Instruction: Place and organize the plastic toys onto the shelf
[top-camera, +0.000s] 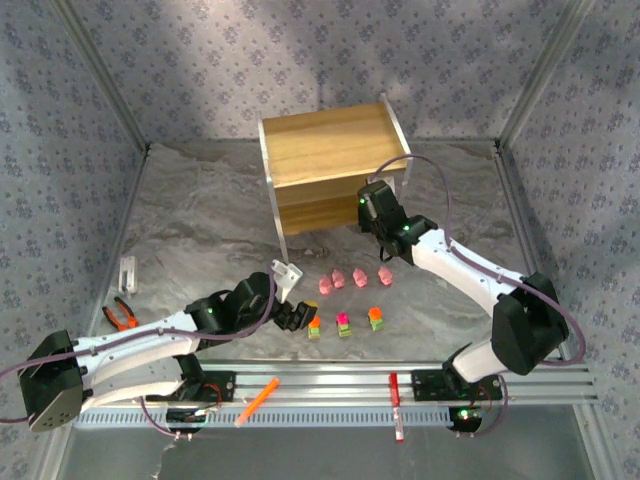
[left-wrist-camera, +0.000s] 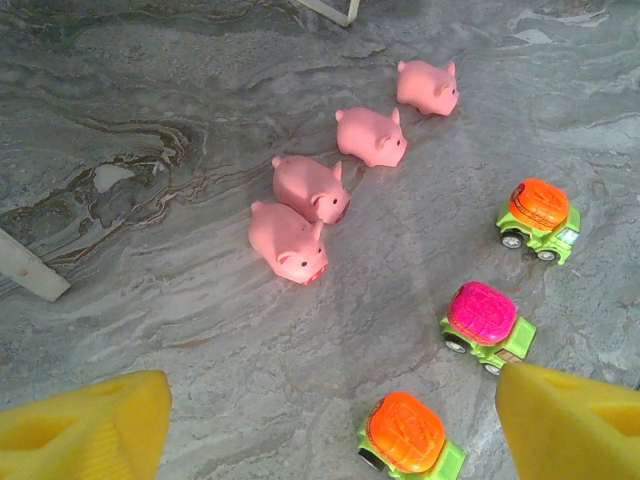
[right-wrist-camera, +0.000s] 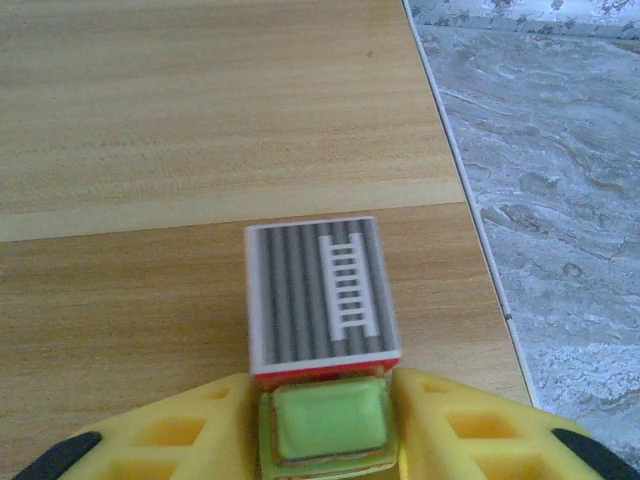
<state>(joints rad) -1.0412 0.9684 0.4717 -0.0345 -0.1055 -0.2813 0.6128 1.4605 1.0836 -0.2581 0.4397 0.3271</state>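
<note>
One ladder truck (right-wrist-camera: 322, 300) rests on the shelf (right-wrist-camera: 200, 120) between the fingers of the right gripper (right-wrist-camera: 325, 385), grip undetermined; four pigs (left-wrist-camera: 310, 190) and three trucks (left-wrist-camera: 487, 325) lie on the table (left-wrist-camera: 150, 120) under the open, empty left gripper (left-wrist-camera: 330, 420).

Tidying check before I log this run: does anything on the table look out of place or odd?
Yes, stray tools. Orange pliers lie near the table's left edge, and an orange marker lies slanted across the front rail, with a red marker further right. The pigs and trucks stand in neat rows.
</note>
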